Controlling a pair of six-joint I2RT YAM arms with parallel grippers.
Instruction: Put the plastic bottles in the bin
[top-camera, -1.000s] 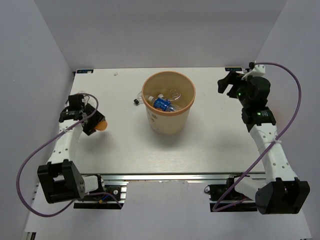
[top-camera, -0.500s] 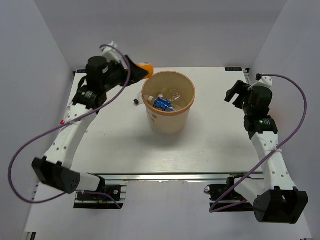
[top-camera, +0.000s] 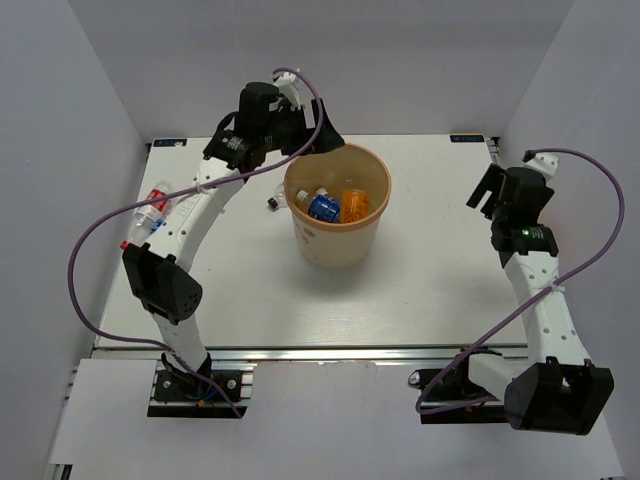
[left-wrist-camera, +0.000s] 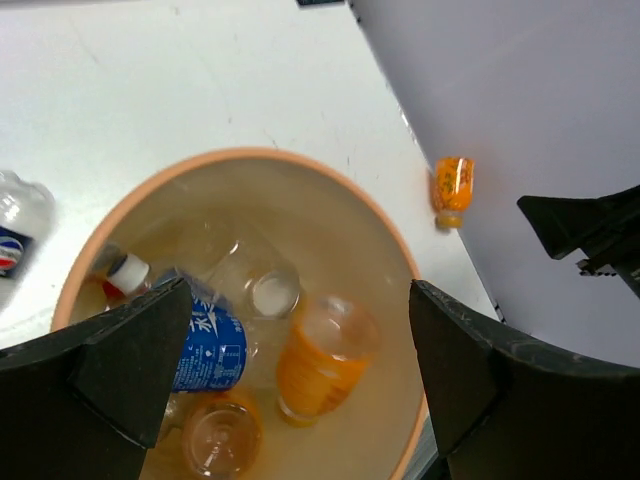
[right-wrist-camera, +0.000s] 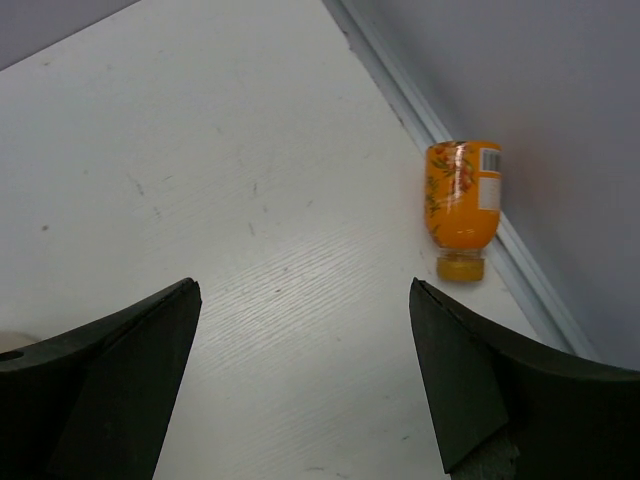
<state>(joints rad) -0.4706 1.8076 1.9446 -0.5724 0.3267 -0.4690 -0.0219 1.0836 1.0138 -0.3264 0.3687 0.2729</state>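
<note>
The beige bin (top-camera: 318, 248) stands mid-table with several plastic bottles inside. An orange bottle (left-wrist-camera: 318, 362) tumbles in it beside a blue-labelled one (left-wrist-camera: 212, 346), a clear one (left-wrist-camera: 262, 290) and another orange one (left-wrist-camera: 220, 436). My left gripper (top-camera: 322, 140) hangs open over the bin's far rim (left-wrist-camera: 250, 158), nothing between its fingers (left-wrist-camera: 130, 350). A stubby orange bottle (right-wrist-camera: 462, 198) lies by the right wall, ahead of my open right gripper (right-wrist-camera: 300, 400). A clear red-capped bottle (top-camera: 160, 205) lies at the table's left edge. Another clear bottle (left-wrist-camera: 14, 226) lies just outside the bin.
A tiny black cap (top-camera: 272, 204) sits on the clear bottle left of the bin. White walls close in the table on the left, back and right. The left arm (top-camera: 200, 215) stretches across the left half. A raised rail (right-wrist-camera: 400, 95) runs along the right wall.
My left arm swung from the left side up over the bin with an orange bottle, then opened; the bottle now lies inside the bin. The right gripper drew back a little, still open.
</note>
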